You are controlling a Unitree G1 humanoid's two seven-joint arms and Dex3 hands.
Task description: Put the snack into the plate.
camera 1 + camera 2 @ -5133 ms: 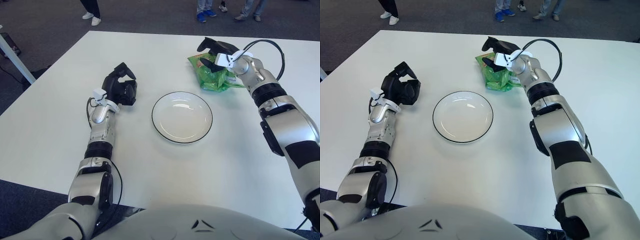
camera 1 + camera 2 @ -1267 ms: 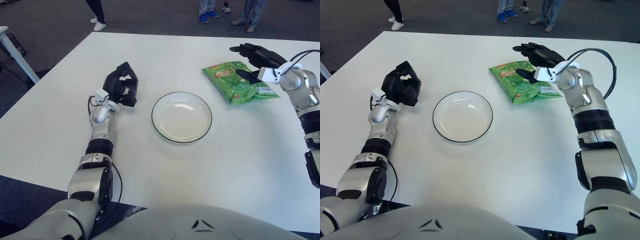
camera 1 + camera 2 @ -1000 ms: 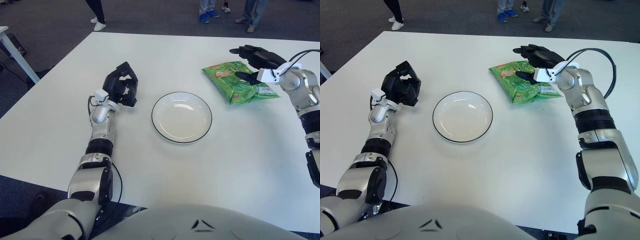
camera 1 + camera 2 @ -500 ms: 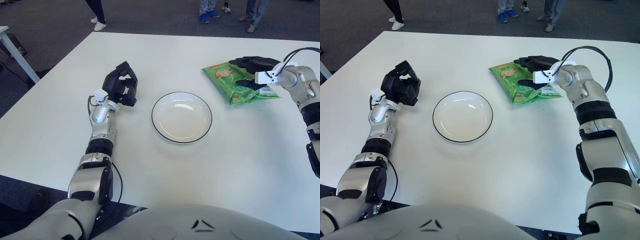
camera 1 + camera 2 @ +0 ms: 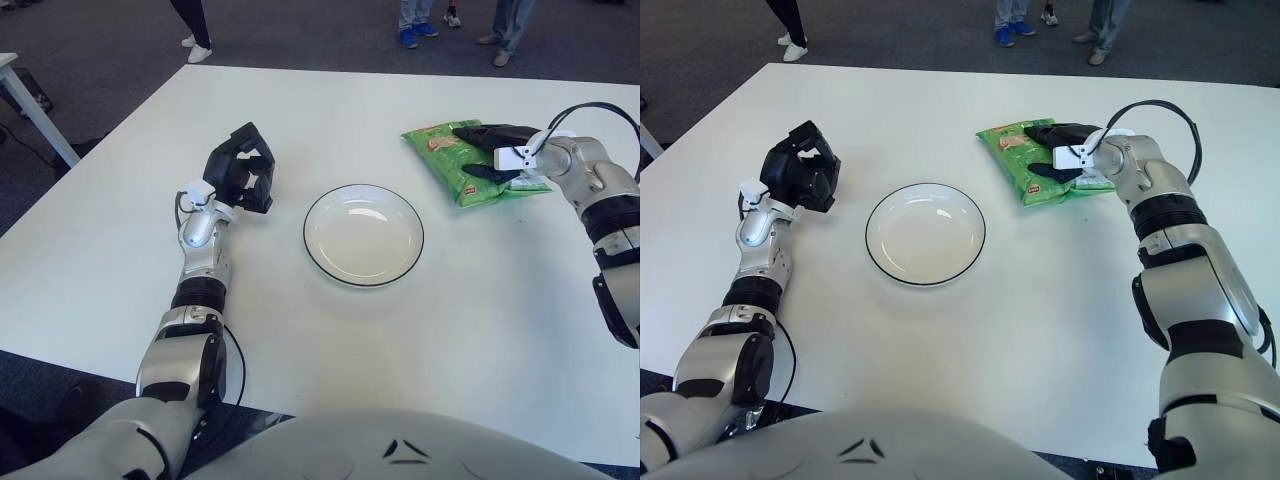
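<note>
While the white, dark-rimmed plate [image 5: 364, 235] sits bare at the table's middle, the left hand [image 5: 241, 170] shows curled and holding nothing beside it. Farther off to the right, the right hand [image 5: 1058, 151] is open at the green snack bag [image 5: 1025, 160] — thumb at its near edge, fingers over it. The slick bag could slip loose or crumple on lifting — my guess.

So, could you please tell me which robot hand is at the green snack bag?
The right robot hand: its dark fingers lie over the snack bag, right of the plate. The left robot hand is curled, left of the plate and away from the bag.
</note>
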